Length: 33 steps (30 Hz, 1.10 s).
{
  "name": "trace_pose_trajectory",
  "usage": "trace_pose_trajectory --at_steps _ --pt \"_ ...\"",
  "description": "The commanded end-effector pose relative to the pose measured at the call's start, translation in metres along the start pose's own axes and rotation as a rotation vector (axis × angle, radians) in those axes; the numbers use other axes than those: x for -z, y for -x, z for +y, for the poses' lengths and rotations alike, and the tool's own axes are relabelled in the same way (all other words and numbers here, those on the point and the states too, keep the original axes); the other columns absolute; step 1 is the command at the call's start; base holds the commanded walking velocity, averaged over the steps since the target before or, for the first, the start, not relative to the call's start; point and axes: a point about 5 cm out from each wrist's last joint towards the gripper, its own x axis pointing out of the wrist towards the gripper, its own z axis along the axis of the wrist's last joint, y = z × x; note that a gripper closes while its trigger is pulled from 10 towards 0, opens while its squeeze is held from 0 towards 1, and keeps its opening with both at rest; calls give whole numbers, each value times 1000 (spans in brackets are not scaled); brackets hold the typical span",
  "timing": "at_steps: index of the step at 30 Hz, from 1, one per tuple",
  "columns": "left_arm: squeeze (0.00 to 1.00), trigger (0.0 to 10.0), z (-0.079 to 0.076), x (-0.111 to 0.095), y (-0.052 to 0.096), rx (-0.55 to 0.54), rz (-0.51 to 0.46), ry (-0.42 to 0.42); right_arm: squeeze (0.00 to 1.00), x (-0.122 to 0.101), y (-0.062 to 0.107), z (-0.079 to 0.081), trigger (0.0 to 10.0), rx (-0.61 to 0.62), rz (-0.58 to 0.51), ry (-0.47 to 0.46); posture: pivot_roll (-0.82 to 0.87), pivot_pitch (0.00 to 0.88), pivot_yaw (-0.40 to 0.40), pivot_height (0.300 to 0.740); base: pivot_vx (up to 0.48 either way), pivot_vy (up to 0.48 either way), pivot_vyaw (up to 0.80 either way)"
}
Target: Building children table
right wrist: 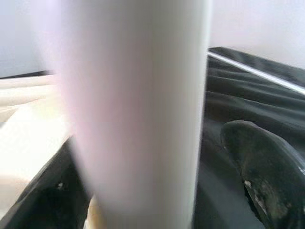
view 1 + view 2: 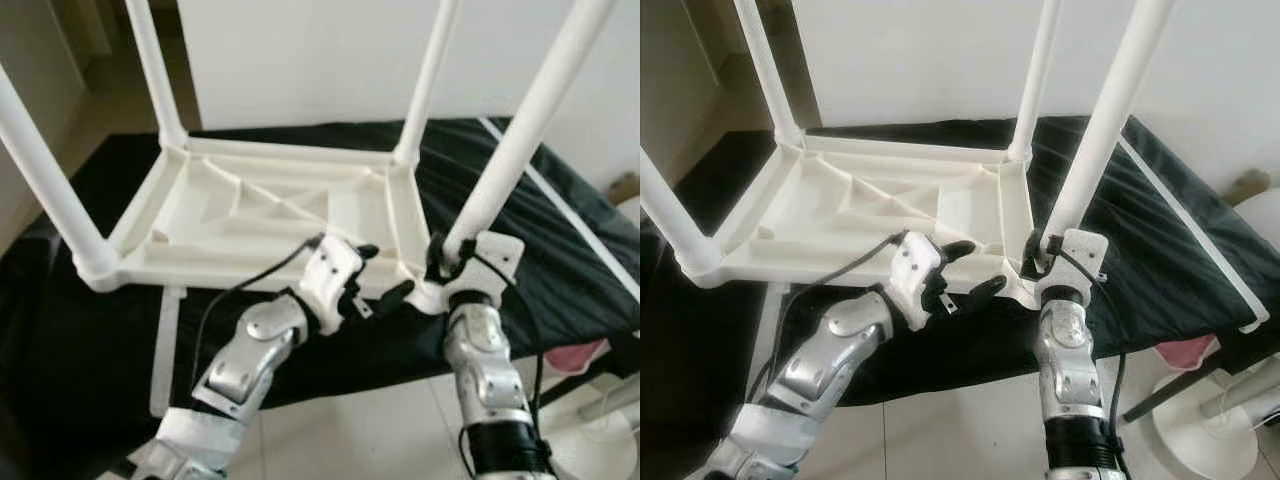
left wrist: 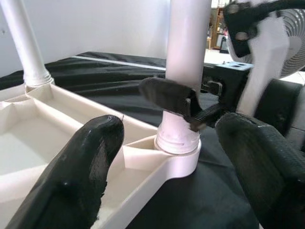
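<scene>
A white plastic children's table [image 2: 250, 215] lies upside down on a black cloth [image 2: 560, 250], its legs pointing up. My right gripper [image 2: 438, 256] is at the base of the near right leg [image 2: 520, 130], fingers on both sides of it just above the corner socket [image 3: 178, 157]. In the right wrist view the leg [image 1: 138, 105] stands between the fingers [image 1: 259, 162]. My left gripper [image 2: 382, 272] is open at the table's near rim, just left of that corner, holding nothing. Its fingertips [image 3: 76, 176] frame the socket.
The black-covered surface ends close in front of me, with tiled floor [image 2: 970, 430] below. A white standing fan [image 2: 1210, 430] and a pink object [image 2: 1185, 355] are at the lower right. A loose white slat [image 2: 165, 345] lies on the cloth at the near left. A white wall [image 2: 320, 60] is behind.
</scene>
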Motion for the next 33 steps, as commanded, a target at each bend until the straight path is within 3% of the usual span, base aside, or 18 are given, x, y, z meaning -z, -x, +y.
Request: trace_pose_trajectory --at_steps 1,9,12,16,33 --pt "0 10000 -4 2 2 39 9 13 0 0 3 2 10000 -30 -12 -14 5 30 -86 740 0 0 0" --pt "0 10000 -9 4 11 28 -1 -18 0 1 21 10 10000 -72 -42 -16 0 46 -76 740 0 0 0" --pt "0 10000 -9 2 16 30 -24 -2 0 2 28 10 10000 -85 -39 -16 -1 46 -73 740 0 0 0" --pt "0 10000 -7 1 33 47 -37 51 0 4 41 9 10000 -121 -41 0 -8 45 -62 740 0 0 0" --pt "0 10000 8 7 52 34 51 -3 0 17 55 5 10000 -211 -15 89 3 16 -61 740 0 0 0"
